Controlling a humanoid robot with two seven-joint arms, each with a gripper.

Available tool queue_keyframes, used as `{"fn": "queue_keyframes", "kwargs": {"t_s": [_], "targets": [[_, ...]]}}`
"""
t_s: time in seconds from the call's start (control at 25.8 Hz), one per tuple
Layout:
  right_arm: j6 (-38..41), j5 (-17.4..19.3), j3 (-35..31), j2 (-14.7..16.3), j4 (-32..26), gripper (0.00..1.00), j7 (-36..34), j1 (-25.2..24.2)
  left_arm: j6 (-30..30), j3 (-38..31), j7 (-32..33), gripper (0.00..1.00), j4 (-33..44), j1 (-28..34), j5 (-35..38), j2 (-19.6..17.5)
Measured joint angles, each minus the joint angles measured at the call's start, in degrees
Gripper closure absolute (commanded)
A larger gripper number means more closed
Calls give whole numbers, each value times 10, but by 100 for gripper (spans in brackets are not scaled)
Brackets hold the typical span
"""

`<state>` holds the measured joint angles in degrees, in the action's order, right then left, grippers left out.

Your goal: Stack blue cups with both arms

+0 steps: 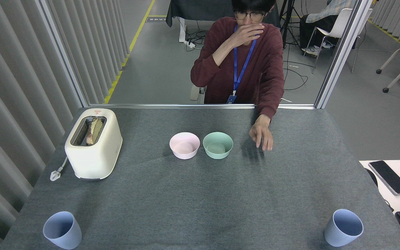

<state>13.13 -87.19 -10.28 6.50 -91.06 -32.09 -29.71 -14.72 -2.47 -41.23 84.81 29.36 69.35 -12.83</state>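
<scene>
**Cups apart, arms not yet in view**

Nothing is stacked. The left cup point(62, 230) stands upright at 7 o'clock on the table point(200, 194); the right cup point(343, 227) stands at 5 o'clock, well apart. Neither gripper shows, so I cannot tell how open they are or whether they hold anything. By my judgement the reach is the step in hand: each arm must take its near cup, then meet mid-table. A person's hand point(262, 136) rests at 1 o'clock, beside the green bowl point(217, 145).

A toaster point(94, 147) holding what looks like bread, pink bowl point(184, 145) beside mint bowl point(217, 145).
</scene>
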Motion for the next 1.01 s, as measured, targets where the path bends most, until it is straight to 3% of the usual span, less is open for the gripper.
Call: {"fn": "queue_keyframes", "kwargs": {"t_s": [0.27,0.54,1.01], "targets": [[0,0,0,0,0,0,0,0,7,-3,0,0,-39,-21,-4,0],[0,0,1,0,0,0,0,1,55,-5,2,0,-85,-54,-7,3],[0,0,0,1,1,0,0,1,60,0,6,0,-131,-104,-1,4]]}}
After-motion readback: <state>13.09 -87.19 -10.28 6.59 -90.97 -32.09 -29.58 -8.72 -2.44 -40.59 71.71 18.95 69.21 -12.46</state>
